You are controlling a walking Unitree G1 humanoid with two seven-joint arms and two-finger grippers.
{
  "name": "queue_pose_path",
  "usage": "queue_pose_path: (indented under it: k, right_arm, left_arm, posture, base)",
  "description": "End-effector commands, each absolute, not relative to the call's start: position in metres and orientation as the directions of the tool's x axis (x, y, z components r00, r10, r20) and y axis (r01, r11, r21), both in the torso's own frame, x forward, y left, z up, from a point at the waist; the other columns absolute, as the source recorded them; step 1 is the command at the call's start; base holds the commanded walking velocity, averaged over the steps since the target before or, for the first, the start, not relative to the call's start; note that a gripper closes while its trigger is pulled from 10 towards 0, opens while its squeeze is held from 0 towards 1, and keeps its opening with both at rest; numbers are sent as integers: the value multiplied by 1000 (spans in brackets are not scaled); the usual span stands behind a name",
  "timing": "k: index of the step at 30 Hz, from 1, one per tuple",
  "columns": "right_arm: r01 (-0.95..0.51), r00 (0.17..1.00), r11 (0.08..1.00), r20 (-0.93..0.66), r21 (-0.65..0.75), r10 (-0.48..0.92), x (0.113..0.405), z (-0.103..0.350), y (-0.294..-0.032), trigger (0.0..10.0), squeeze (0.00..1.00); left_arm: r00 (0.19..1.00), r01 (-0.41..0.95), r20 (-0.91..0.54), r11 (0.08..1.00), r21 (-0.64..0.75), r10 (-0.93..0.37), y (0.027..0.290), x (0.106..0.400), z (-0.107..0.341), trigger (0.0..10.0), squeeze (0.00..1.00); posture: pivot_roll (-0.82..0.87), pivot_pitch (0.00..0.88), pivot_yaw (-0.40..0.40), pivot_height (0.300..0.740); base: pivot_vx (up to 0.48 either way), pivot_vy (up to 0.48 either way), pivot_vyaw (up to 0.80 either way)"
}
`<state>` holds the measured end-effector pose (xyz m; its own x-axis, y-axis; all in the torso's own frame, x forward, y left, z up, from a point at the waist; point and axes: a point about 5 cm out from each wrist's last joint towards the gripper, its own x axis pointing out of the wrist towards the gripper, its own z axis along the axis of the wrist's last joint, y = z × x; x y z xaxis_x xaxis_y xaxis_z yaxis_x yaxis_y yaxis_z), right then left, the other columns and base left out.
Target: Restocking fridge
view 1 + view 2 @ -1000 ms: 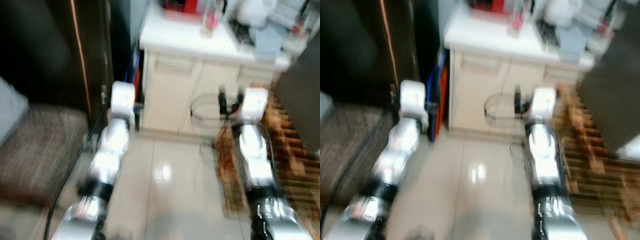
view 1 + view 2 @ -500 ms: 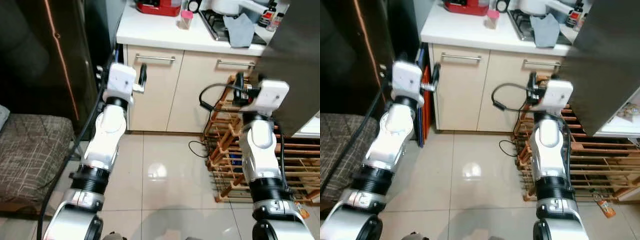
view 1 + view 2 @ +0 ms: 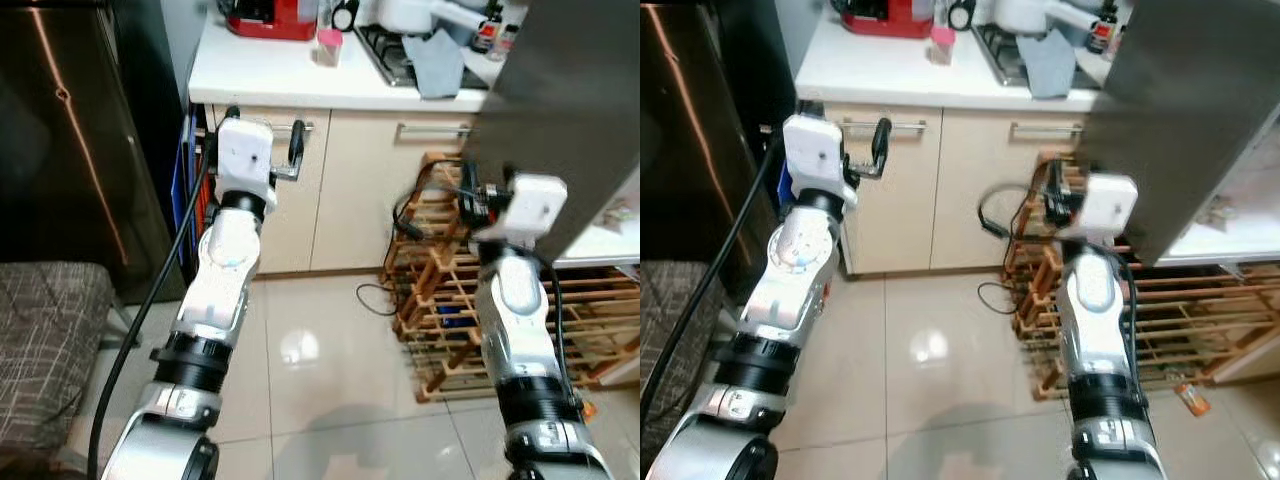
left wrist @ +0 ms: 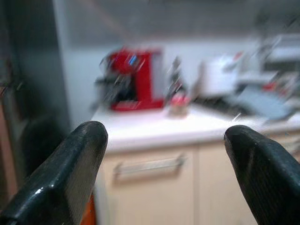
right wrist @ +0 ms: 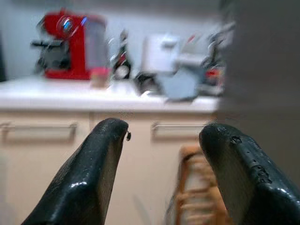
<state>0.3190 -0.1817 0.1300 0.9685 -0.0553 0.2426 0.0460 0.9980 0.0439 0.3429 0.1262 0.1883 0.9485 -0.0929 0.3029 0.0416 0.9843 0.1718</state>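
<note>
Kitchen setting, seen from the head views: a white surface over cream cabinet doors with bar handles, glossy tiled floor below. On the surface are noted a red coffee machine, a small pink-lidded jar, a hob with a grey cloth draped on it, and a white kettle-like appliance. A wooden rack stands against the cabinets at right, with a black cable trailing on the tiles beside it. A large dark grey panel, apparently the fridge door, is seen at upper right, with a white shelf edge behind it. A dark cabinet is seen at far left, a checked cushion below it.

Compared with half a second ago, the whole scene has slid leftward and the grey panel looms larger: a camera turn, not a move of the things. Both arms are held raised as before. No item for restocking is seen in either claw.

Left wrist view: the left claw is spread wide, nothing between its fingers; the coffee machine and surface are seen beyond, blurred.

Right wrist view: the right claw is likewise parted and empty; a cabinet handle and the grey panel's edge are made out ahead.
</note>
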Motion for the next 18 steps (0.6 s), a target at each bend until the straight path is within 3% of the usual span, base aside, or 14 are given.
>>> queue_pose_path:
  k: [1, 7, 18]
  right_arm:
    - [10, 957, 999, 290, 35, -20, 321, 144, -176, 10000, 0]
    - [-28, 953, 999, 303, 20, 20, 323, 148, -170, 10000, 0]
    - [-99, 954, 995, 285, -6, 96, 335, 153, -163, 10000, 0]
  left_arm:
    - [953, 51, 288, 985, 167, -98, 127, 342, 187, 10000, 0]
    - [967, 10, 252, 990, 139, -45, 129, 338, 177, 10000, 0]
    - [957, 20, 282, 984, 175, -70, 126, 343, 186, 10000, 0]
  posture:
    - [15, 0, -60, 740]
    - [21, 0, -67, 740]
    - [35, 0, -86, 740]
  base:
    - [480, 0, 0]
    - [480, 0, 0]
    - [480, 0, 0]
